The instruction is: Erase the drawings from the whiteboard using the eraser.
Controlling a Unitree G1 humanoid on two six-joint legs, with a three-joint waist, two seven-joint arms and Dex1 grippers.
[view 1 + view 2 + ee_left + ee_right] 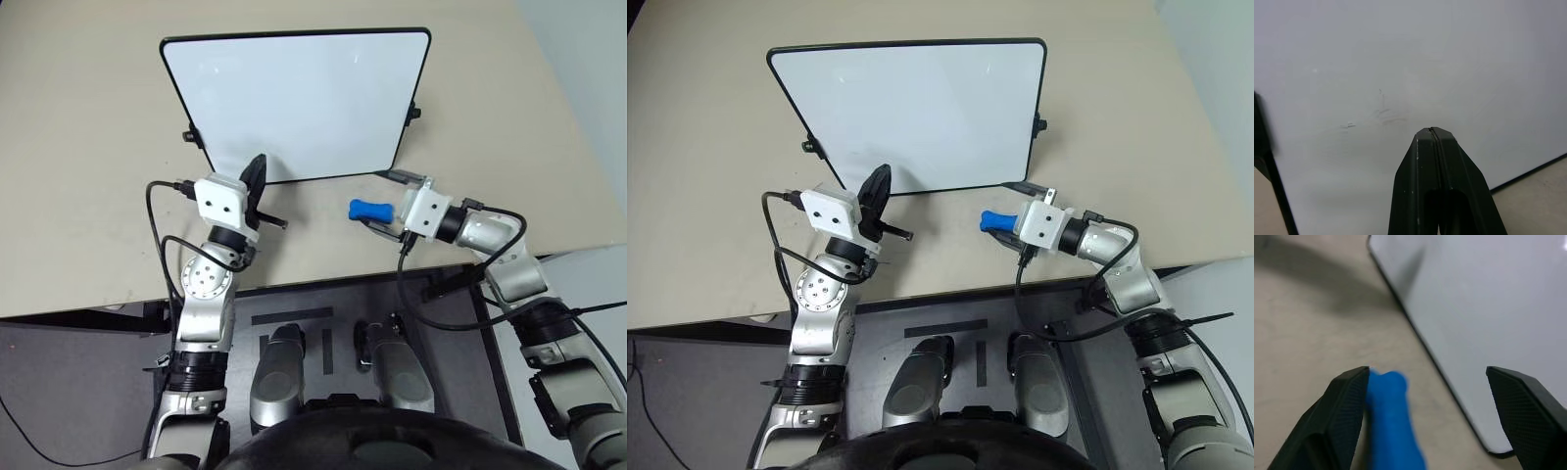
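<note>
The whiteboard (304,98) stands tilted on the beige table (78,196), its black-framed near edge running just ahead of both claws, and its white face looks wiped, with only faint grey smudges (1383,115) left where the left wrist view looks along the fingers; no red drawing can be made out on it. The left claw (257,174) has its two black fingers pressed together with nothing between them, their tips over the board's near edge close to its near left corner. The right claw (1427,396) stands wide apart, near the board's near right corner, one finger (1342,406) on the table side and the other over the board's rim. The blue bone-shaped eraser (370,210) rests on the table between those fingers, lying against the inner face of the table-side finger and clear of the other, so it is not clamped. It sits just off the board's near edge, apart from the frame. Bare tabletop lies open to the left of the left claw and between the two claws; the table's near edge runs just behind both wrists. Small black knobs (413,113) jut from the board's sides. No writing or labels can be read.
</note>
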